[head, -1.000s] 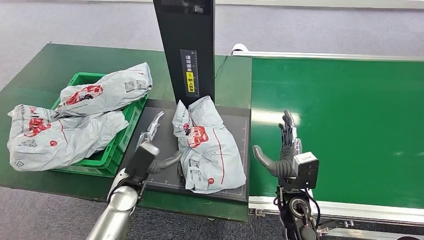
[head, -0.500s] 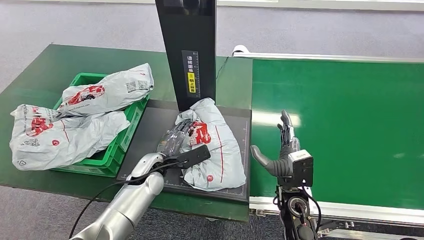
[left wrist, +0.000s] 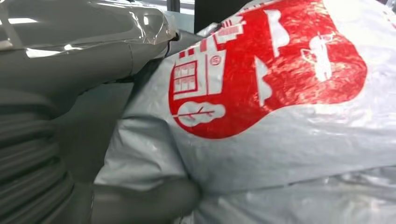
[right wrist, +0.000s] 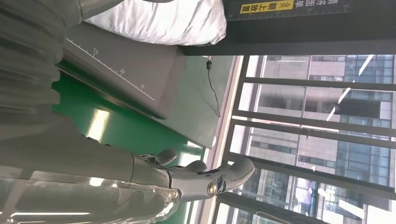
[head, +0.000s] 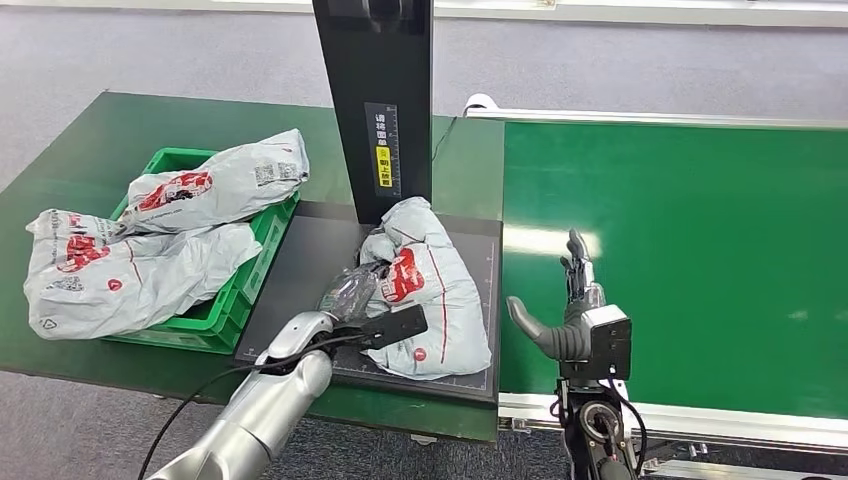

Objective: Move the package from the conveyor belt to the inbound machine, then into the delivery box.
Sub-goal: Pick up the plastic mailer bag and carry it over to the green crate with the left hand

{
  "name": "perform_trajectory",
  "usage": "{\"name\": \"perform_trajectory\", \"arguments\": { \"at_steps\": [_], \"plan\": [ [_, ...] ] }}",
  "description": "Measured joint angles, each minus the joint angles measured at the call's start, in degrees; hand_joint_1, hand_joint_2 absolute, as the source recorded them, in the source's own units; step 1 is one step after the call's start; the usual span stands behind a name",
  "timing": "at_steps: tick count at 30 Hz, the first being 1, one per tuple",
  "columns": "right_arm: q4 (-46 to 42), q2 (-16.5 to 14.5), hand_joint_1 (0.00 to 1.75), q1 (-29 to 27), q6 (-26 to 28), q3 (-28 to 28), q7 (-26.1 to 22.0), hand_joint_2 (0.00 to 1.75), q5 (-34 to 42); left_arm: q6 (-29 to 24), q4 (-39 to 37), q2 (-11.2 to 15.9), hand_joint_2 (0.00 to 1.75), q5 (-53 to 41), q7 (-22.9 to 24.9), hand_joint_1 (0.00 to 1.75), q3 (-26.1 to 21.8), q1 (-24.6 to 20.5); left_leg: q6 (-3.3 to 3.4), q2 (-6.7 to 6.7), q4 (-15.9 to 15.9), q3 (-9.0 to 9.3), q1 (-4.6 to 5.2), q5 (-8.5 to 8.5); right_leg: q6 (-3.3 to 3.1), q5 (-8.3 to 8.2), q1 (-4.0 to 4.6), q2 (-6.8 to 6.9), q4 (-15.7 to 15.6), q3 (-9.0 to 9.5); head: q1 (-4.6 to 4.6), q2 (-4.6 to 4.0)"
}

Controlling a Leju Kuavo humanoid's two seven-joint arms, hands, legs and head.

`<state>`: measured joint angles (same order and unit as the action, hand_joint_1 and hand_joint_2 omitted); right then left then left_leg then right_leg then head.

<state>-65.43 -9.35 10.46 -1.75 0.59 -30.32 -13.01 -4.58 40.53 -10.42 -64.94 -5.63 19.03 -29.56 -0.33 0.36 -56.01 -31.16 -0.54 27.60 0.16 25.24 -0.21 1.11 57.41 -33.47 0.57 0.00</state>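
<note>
Head view: we see the package (head: 425,285) lying on the dark scanning plate (head: 300,270) of the inbound machine (head: 375,100), just in front of its black column. Our left hand (head: 352,295) is on the package's left edge, fingers wrapped onto the bag, so it looks like a grip. Left of the plate sits the green delivery box (head: 225,305) on the bench (head: 80,140), with two more grey bags (head: 130,270) piled in and over it. Right of the plate runs the green conveyor belt (head: 700,250). Our right hand (head: 570,310) hovers over the belt's near left part, fingers straight and spread, thumb out, holding nothing.

Left wrist view: package (left wrist: 280,116) close up, red printed logo facing us. Thumb (left wrist: 144,203) presses against the bag from one side, fingers (left wrist: 84,32) lie over it from the other.

Right wrist view: right hand (right wrist: 140,182) open above the belt (right wrist: 121,130), fingers extended, well apart from the package (right wrist: 163,21) on the plate (right wrist: 135,74).
</note>
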Motion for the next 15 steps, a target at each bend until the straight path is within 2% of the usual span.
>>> {"name": "perform_trajectory", "arguments": {
  "at_steps": [5,11,15],
  "plan": [
    [-0.86,0.01,0.0,-0.61,0.01,-0.39,0.05,1.75,0.08,-1.65,1.01,-0.03,1.75,1.28,-2.31,1.75,-0.66,1.19,0.0,0.0,0.0,-0.06,0.0,0.0,0.0,-0.01,0.0,-0.02,0.0,-0.1,0.01,0.0],
    [-1.77,0.07,0.0,-1.25,0.02,-0.83,0.15,1.75,0.64,-5.29,3.35,0.12,1.75,5.1,-7.26,1.75,-1.29,3.1,0.0,0.05,-0.01,-0.32,-0.01,0.01,0.0,-0.01,0.01,-0.08,0.01,-0.41,0.01,0.0],
    [-2.18,0.14,0.0,-1.76,0.02,-0.96,0.16,1.75,1.13,-7.52,6.85,0.6,1.75,9.09,-11.6,1.75,-1.59,5.95,-0.01,0.08,-0.01,-0.52,-0.01,0.01,0.0,-0.01,0.02,-0.1,0.02,-0.64,0.0,0.0]
  ]
}}
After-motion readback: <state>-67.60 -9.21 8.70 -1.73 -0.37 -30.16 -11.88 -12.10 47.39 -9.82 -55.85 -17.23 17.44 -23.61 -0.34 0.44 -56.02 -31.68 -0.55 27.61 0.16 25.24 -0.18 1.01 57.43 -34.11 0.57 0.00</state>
